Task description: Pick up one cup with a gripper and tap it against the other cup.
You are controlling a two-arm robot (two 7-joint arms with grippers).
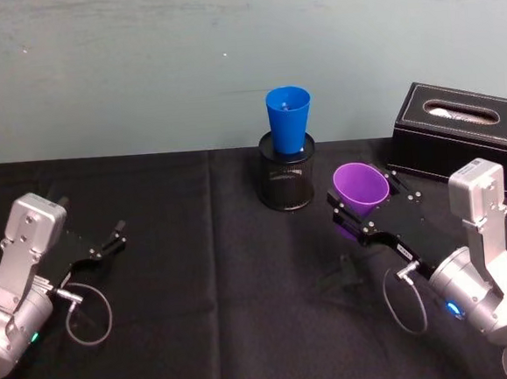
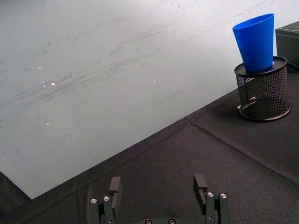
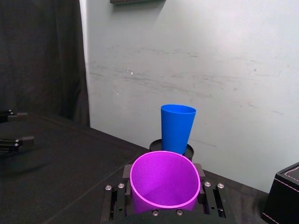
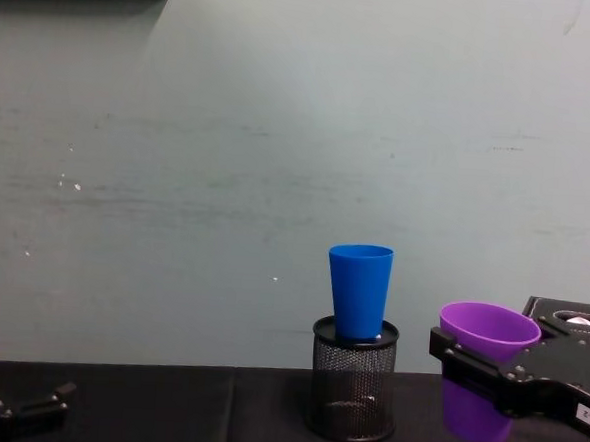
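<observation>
Entry: purple cup (image 1: 360, 187), gripped in my right pincer (image 3: 163, 171).
My right pincer is clenched on the purple cup's sides, mouth up, right of centre in the head view. It is near the blue cup (image 1: 288, 116) but not touching it. The blue cup stands on a black mesh holder (image 1: 288, 183), upper centre. My left pincer (image 2: 157, 186) is released and holding nothing, at lower left over the black surface (image 1: 200, 290).

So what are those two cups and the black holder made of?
Purple cup: smooth plastic, apparently; thin bright rim. Blue cup: likewise, evenly coloured, slightly shiny. Pen holder: black wire mesh, probably metal; you see through it.
</observation>
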